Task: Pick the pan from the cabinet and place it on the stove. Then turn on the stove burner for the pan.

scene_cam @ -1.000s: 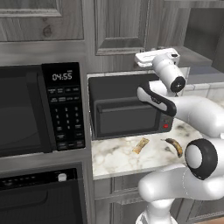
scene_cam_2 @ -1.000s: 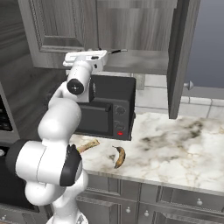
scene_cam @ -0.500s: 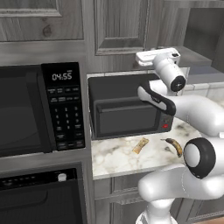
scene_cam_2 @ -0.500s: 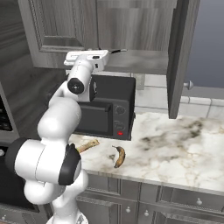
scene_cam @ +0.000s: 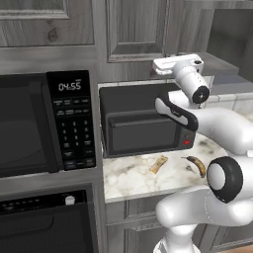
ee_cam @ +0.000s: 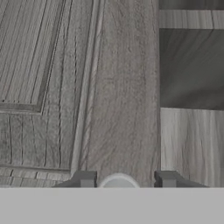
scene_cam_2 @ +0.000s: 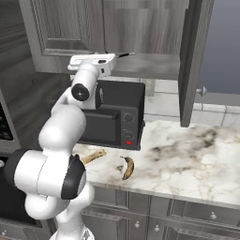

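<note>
Landmark: black countertop microwave (scene_cam: 141, 121) on the counter (scene_cam_2: 197, 154). Left of it, a built-in microwave (scene_cam: 47, 121) with keypad. Cabinet (scene_cam_2: 136, 37) directly above the countertop microwave, door (scene_cam_2: 194, 61) open to the right. End effector (ee_cam: 124, 179) just above the microwave's top at the cabinet's lower edge, fingers (ee_cam: 85, 178) apart around a pale rounded object, contact unclear. Banana (scene_cam_2: 127, 167) in front of the microwave.
</note>
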Controlling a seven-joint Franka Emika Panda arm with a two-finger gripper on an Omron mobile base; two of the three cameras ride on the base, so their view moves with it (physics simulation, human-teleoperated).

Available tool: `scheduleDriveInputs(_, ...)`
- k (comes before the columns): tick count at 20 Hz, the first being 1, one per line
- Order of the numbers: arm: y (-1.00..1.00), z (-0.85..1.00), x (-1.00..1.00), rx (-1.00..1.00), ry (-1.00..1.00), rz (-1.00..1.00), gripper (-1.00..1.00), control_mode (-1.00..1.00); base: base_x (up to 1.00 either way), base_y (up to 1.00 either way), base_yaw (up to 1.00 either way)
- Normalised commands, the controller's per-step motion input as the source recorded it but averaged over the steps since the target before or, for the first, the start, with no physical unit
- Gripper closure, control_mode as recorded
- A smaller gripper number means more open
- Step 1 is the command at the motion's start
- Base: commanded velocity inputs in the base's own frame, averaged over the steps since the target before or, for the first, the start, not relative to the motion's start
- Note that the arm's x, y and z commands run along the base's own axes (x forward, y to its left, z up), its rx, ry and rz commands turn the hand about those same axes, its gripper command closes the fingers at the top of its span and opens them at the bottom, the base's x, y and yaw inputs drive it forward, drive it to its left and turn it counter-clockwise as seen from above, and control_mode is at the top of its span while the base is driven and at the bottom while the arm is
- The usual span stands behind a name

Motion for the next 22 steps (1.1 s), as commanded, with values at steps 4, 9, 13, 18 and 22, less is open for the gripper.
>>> scheduleDriveInputs(4, 0.50, -0.08, 0.00, -0.01, 0.01, -0.03, 1.00, -1.00, 0.00, 0.00, 0.00)
scheduleDriveInputs(9, 0.16, -0.04, 0.00, -0.01, 0.07, 0.00, 1.00, -1.00, 0.00, 0.00, 0.00)
scheduleDriveInputs(13, 0.12, -0.01, -0.05, 0.00, 0.09, 0.00, 1.00, -1.00, 0.00, 0.00, 0.00)
scheduleDriveInputs(18, 0.08, 0.00, -0.47, 0.00, 0.01, 0.00, 1.00, -1.00, 0.00, 0.00, 0.00)
scheduleDriveInputs(22, 0.12, 0.00, -0.62, 0.00, 0.00, 0.00, 1.00, -1.00, 0.00, 0.00, 0.00)
